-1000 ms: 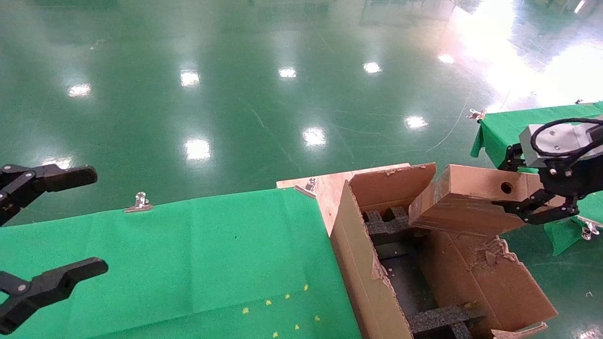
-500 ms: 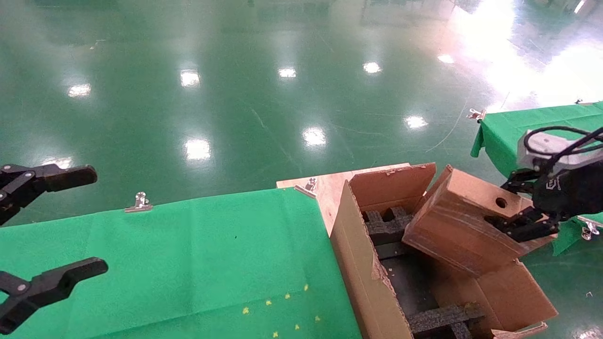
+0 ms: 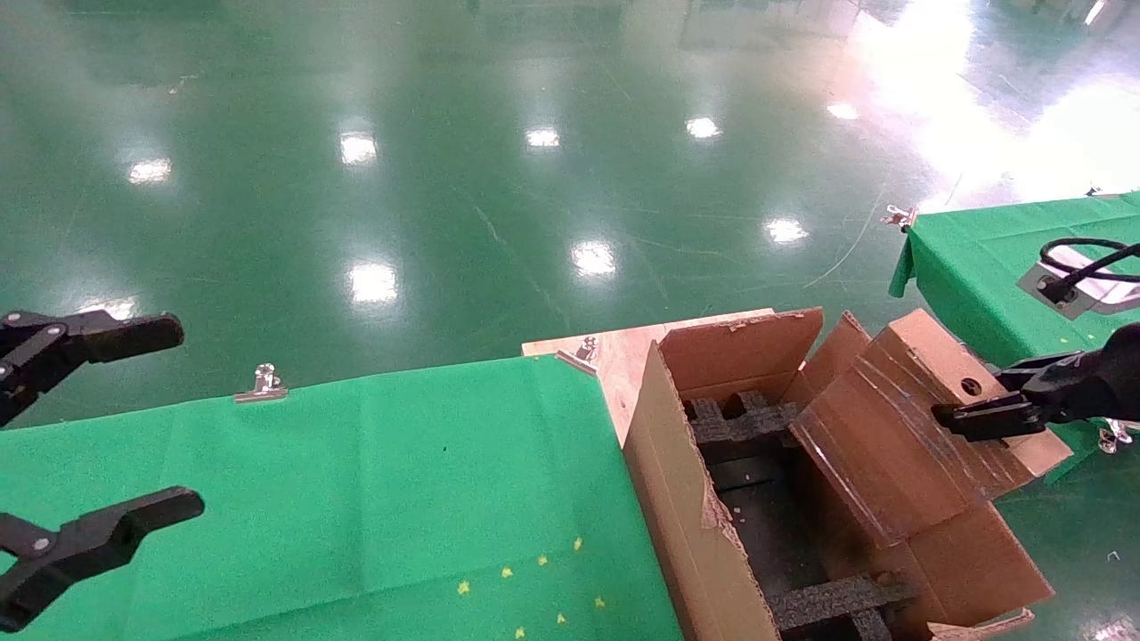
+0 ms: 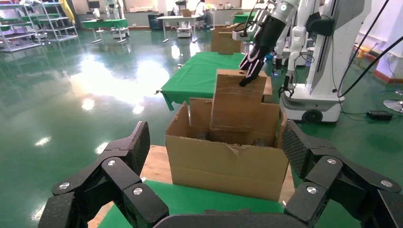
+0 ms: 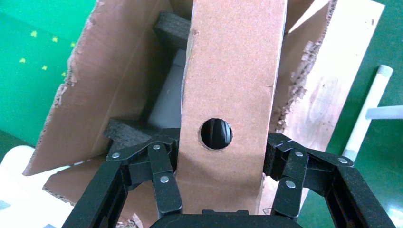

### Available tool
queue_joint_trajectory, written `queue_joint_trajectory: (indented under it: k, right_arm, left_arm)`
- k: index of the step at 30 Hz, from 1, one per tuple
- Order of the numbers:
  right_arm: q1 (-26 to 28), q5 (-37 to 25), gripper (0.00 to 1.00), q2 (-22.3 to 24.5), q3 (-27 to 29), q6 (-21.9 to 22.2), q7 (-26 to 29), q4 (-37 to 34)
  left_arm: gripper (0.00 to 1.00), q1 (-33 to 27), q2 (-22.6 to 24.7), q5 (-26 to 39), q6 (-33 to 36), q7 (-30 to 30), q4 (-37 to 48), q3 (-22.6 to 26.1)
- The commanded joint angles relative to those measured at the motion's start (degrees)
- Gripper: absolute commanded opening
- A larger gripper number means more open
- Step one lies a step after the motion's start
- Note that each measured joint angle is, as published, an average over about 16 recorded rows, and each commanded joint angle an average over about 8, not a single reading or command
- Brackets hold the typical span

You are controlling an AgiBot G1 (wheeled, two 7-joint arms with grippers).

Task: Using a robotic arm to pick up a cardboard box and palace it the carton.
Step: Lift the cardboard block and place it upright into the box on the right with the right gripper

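My right gripper (image 3: 984,414) is shut on the upper end of the cardboard box (image 3: 908,436), a taped brown box with a round hole. The box stands steeply tilted, its lower end inside the carton (image 3: 686,516), against the right wall. In the right wrist view the fingers (image 5: 164,171) clamp both broad faces of the box (image 5: 233,80) beside the hole. The left wrist view shows the box (image 4: 237,102) rising out of the carton (image 4: 223,161), held by the white robotic arm (image 4: 266,33). My left gripper (image 3: 147,423) is open and empty at the far left.
Black foam blocks (image 3: 739,418) line the carton. It stands on a wooden board (image 3: 623,356) at the end of the green-clothed table (image 3: 356,481). A second green table (image 3: 962,249) is at the right. Metal clips (image 3: 264,383) hold the cloth. Glossy green floor lies beyond.
The box has tipped from nearly level to steeply tilted, and its lower end has dropped into the carton. My right gripper swung right and down with it. The left arm has not moved.
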Motion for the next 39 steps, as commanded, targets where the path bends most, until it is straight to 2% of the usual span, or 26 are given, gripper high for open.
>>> queue_joint_trajectory:
  k: [1, 10, 17, 28, 39]
  right_arm:
    - [-0.28, 0.1, 0.0, 0.32, -0.25, 0.66, 0.72, -0.19]
    - [-1.3, -0.55, 0.0, -0.42, -0.67, 1.74, 1.91, -0.4]
    - [-5.27, -1.12, 0.0, -1.63, -2.2, 6.44, 8.79, -0.22]
    - [-10.55, -1.4, 0.0, -1.82, -3.82, 15.07, 18.45, 4.28]
    - [-13.5, -0.51, 0.0, -1.45, -3.87, 22.86, 23.48, 9.78]
  left_arm:
    - [1.0, 0.0, 0.0, 0.0, 0.0, 0.0, 0.01, 0.0]
    - [1.0, 0.0, 0.0, 0.0, 0.0, 0.0, 0.01, 0.0]
    - [1.0, 0.0, 0.0, 0.0, 0.0, 0.0, 0.01, 0.0]
    - [1.0, 0.0, 0.0, 0.0, 0.0, 0.0, 0.01, 0.0]
    - [1.0, 0.0, 0.0, 0.0, 0.0, 0.0, 0.01, 0.0]
